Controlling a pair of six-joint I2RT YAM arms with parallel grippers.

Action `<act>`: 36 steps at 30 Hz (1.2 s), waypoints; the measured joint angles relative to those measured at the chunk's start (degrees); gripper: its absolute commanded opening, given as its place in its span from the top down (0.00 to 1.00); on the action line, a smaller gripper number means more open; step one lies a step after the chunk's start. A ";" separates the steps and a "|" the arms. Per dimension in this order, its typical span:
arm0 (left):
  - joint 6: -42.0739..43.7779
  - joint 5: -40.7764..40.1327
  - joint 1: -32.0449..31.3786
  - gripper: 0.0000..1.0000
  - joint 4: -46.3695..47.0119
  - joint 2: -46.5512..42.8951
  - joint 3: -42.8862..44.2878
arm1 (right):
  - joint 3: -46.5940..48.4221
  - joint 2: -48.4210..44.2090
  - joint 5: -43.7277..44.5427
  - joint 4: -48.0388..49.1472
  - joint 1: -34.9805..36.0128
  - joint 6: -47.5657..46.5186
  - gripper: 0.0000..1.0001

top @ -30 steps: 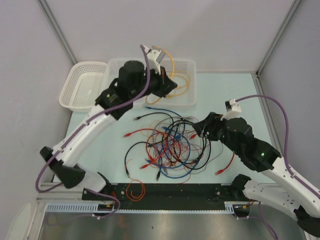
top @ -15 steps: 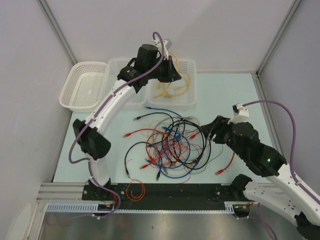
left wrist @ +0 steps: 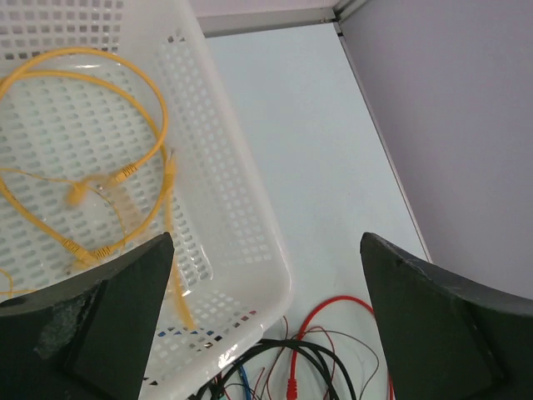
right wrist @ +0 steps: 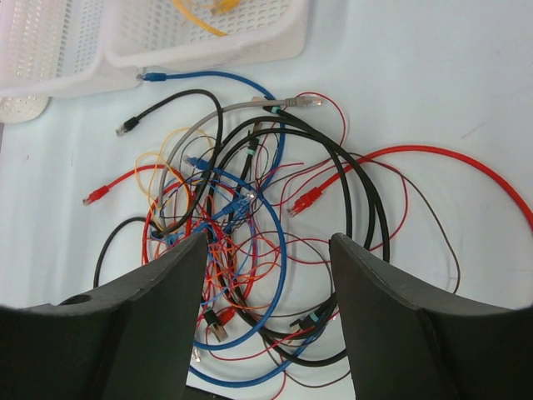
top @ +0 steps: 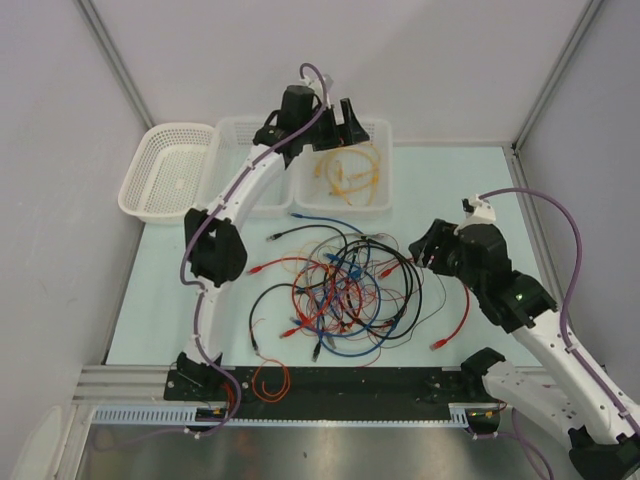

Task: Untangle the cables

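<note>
In the middle of the pale blue-green table (top: 450, 180) sits the main mess: a loose tangle of thin red, blue, black and orange cables (top: 340, 290), spread a bit wider side to side than front to back, so its long axis runs across the table. A few ends poke out of it. A blue cable with a plug (top: 320, 217) points off toward the baskets at the far side, a black plug end (top: 275, 237) and a red plug end (top: 255, 268) stick out to the left, and one long red cable (top: 463, 310) curves off the right side of the heap and back toward the near edge. A small orange loop (top: 270, 380) lies apart from the heap, right at the near edge. The left gripper (top: 338, 122) hangs over the white perforated plastic basket (top: 385, 165) at the far side, fingers (left wrist: 125, 317) spread wide with nothing between them. In that basket lies a thin yellow cable (left wrist: 125, 175) in loose coils, so no clear direction to it. The right gripper (top: 425, 245) hovers just over the right edge of the tangle, and its wrist view shows the fingers (right wrist: 150, 308) parted a fair way, nothing pinched, the cables just visible below through the gap.
</note>
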 measured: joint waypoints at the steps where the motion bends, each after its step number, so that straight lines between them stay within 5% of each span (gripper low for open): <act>1: 0.07 -0.04 0.24 0.00 0.42 0.15 -0.07 | -0.17 0.09 -0.66 0.09 -0.76 -0.20 0.35; 8: 3.58 -4.42 -1.16 0.01 3.72 -10.58 -9.97 | -1.77 0.24 -3.89 2.67 -2.58 -1.01 0.36; 15: 6.54 -18.84 -7.74 0.00 6.91 -43.71 -44.13 | -9.16 0.98 -2.95 5.40 -2.45 0.85 0.31; 19: 3.56 -13.09 1.75 0.05 10.99 -57.83 -66.99 | -13.73 -2.60 -5.73 6.71 -2.29 2.10 0.33; 21: 2.54 -12.41 5.64 0.07 10.84 -59.95 -75.95 | -13.77 -2.16 -7.04 7.80 -2.10 2.56 0.34; 25: 1.01 -11.56 3.50 0.11 8.11 -60.15 -87.32 | -13.77 1.53 -8.22 9.97 -0.72 3.56 0.34; 36: -6.16 -11.52 2.47 0.18 14.97 -53.68 -93.42 | -13.79 4.59 -6.40 12.39 5.99 4.68 0.35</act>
